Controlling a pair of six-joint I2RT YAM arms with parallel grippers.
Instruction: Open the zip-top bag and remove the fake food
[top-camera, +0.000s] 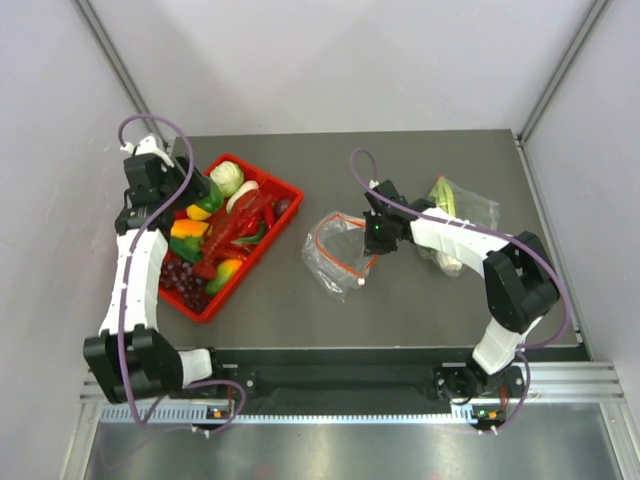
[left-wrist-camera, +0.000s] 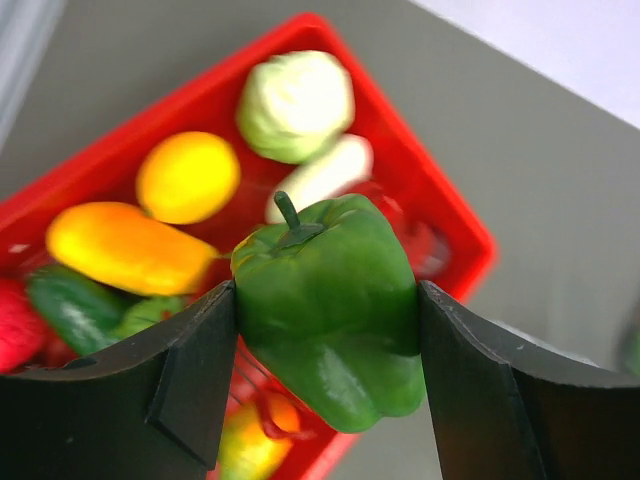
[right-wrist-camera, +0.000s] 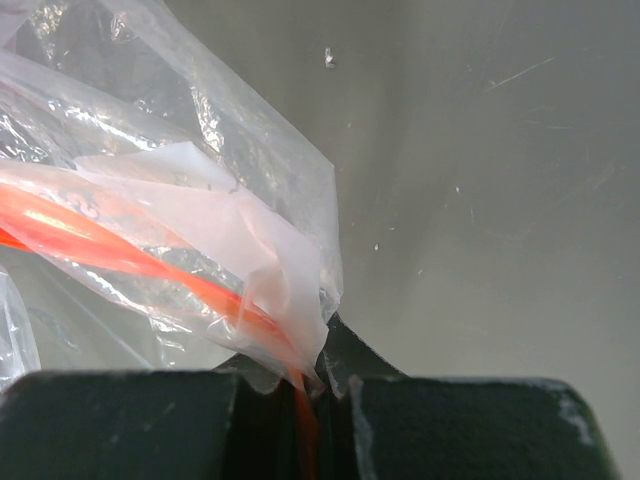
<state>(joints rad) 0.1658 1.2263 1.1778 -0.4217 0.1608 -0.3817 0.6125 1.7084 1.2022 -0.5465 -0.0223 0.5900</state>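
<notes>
The zip-top bag (top-camera: 338, 252) lies crumpled and clear at the table's middle. My right gripper (top-camera: 377, 238) is shut on its right edge, with the red-orange zip strip (right-wrist-camera: 100, 240) pinched between the jaws (right-wrist-camera: 305, 395). No food shows inside the bag (right-wrist-camera: 150, 150). My left gripper (top-camera: 203, 197) hangs over the red tray (top-camera: 283, 216), shut on a dark green toy pepper (left-wrist-camera: 330, 300) that fills the gap between the fingers (left-wrist-camera: 200, 370). More fake food lies in the tray: a pale green cabbage (top-camera: 227, 178) and long red chili pieces (top-camera: 240, 222).
The tray also holds yellow and orange toy fruits (left-wrist-camera: 188, 177) and dark purple grapes (top-camera: 185, 280). A second clear bag with a white-and-green leek (top-camera: 462, 208) lies under the right arm at the back right. Grey walls close in the table on both sides.
</notes>
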